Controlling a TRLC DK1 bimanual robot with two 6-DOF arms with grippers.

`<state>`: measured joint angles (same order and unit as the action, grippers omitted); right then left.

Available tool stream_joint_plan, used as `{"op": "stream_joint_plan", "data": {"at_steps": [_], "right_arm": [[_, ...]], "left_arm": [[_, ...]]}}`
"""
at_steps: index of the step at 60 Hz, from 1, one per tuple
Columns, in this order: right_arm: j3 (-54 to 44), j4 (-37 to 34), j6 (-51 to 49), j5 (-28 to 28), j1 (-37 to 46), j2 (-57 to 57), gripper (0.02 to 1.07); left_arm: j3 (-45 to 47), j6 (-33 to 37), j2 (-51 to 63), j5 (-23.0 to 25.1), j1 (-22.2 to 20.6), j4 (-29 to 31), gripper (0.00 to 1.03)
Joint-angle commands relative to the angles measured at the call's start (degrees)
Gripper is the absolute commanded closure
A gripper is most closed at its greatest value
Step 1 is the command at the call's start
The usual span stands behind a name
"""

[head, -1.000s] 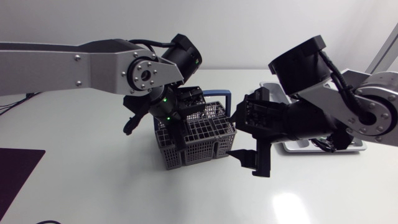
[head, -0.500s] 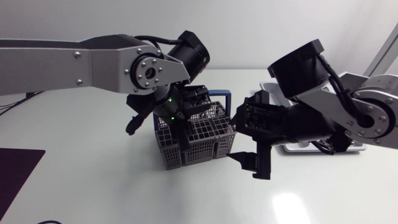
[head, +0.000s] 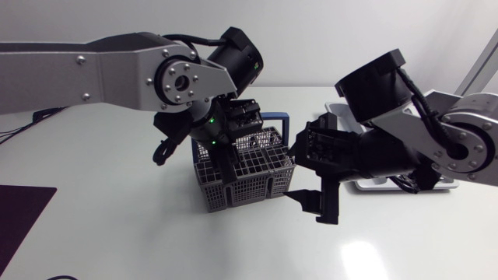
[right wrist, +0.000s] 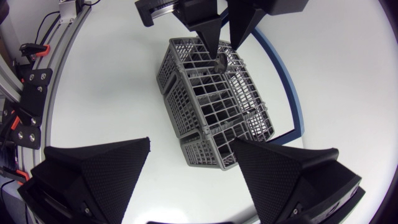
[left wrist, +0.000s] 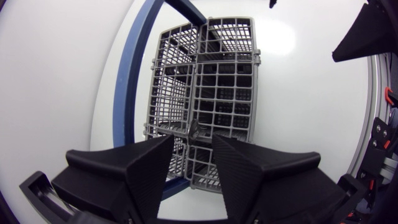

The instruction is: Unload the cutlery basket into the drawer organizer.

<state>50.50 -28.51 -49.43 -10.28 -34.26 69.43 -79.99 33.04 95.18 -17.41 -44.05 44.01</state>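
Change, left arm: over the last second its elbow and wrist links have shifted up and toward the head view's left. The left gripper [left wrist: 193,140] remains over the basket [head: 250,183].
Change, right arm: barely moved. The right gripper [right wrist: 189,144] keeps its place beside the basket.
Change, basket: same spot, nothing lifted out.
Meaning: judged to be a fine adjustment over one piece, not yet an extraction. Unloading appears to be at the pick stage, with the carry to the organizer [head: 372,184] still to come.
Left fingers: parted by a narrow gap and pointing down into the basket. A grey metal piece [left wrist: 194,129] stands just ahead of the gap. No contact from two sides shows, so they are taken as released.
Right fingers: spread wide, grasping nothing, with the basket ahead of them and apart.
Basket, location: on the white table [head: 117,225], near its middle, between the two arms. The organizer lies to its right, largely behind the right arm.
Basket, look: upright grey plastic lattice with several square compartments. Its blue hoop handle [left wrist: 133,81] stands upright.
Contents: only the end of that one piece shows, near the centre divider, and its kind cannot be told. Other pieces, if any, cannot be made out.
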Motion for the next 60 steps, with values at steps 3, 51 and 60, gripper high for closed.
{"op": "stream_joint_plan", "data": {"at_steps": [3, 51, 60], "right_arm": [[-0.49, -0.67, 1.09, -0.09, 0.33, 0.18, 0.11], [-1.28, -0.76, 0.83, -0.26, 0.51, -0.26, 0.11], [-1.37, -0.76, 0.83, -0.35, 0.51, -0.26, 0.11]], "left_arm": [[0.53, 0.45, 0.54, -1.22, 0.28, -1.03, 0.56], [0.97, 1.15, 7.39, -2.63, 1.69, -3.23, 0.72], [0.80, 1.24, 7.66, -2.63, 1.69, -3.32, 0.80]]}}
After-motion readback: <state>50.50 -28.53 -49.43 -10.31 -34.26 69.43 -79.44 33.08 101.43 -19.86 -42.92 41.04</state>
